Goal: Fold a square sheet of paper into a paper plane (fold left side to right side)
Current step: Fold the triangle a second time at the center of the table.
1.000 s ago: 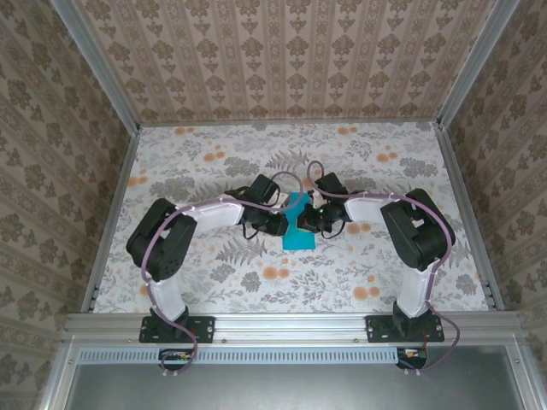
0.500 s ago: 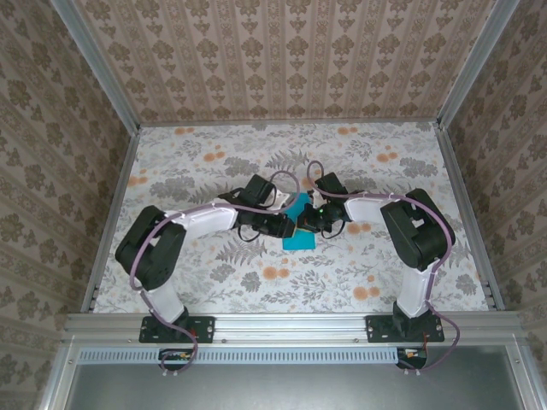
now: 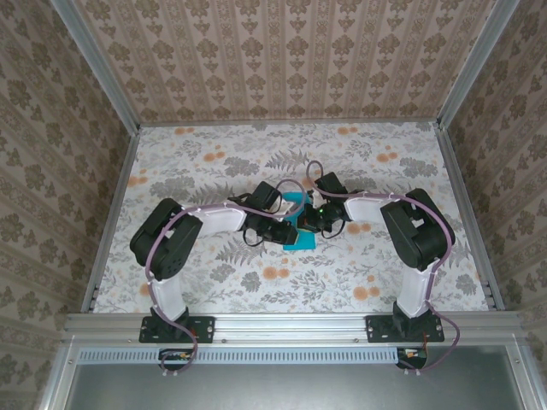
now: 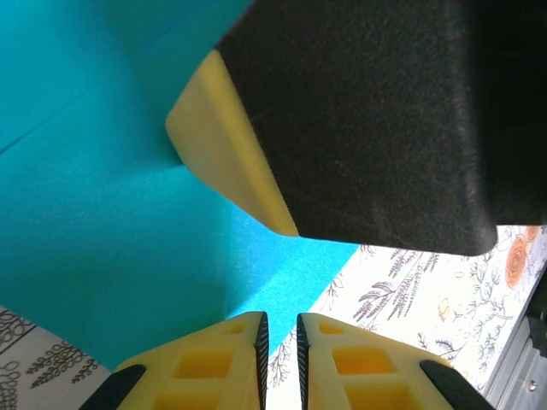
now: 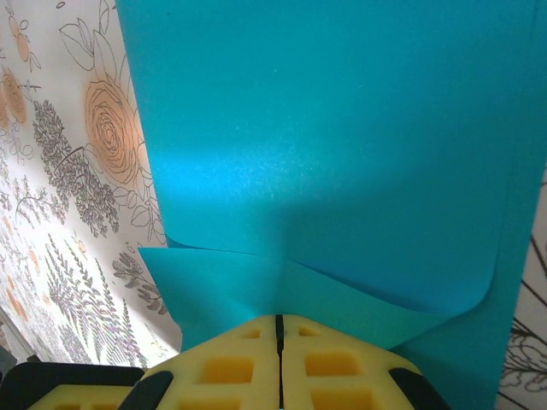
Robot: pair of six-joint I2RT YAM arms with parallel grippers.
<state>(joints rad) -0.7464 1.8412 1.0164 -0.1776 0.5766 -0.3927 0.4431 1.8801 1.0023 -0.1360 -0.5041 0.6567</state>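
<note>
Floral bench (image 3: 205,171): your right tool (image 5: 279,329) pins the square sheet of paper (image 3: 301,235), pressed together; left tool (image 4: 280,329) nearly closed, empty. Next, crease toward the front.

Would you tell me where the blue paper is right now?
In the top view the blue paper lies mid-table between the left gripper and right gripper.

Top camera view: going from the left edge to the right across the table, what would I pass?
Left aluminium rail → left arm's black elbow → left pincer → turquoise paper → right pincer → right arm's black elbow → right aluminium rail.
</note>
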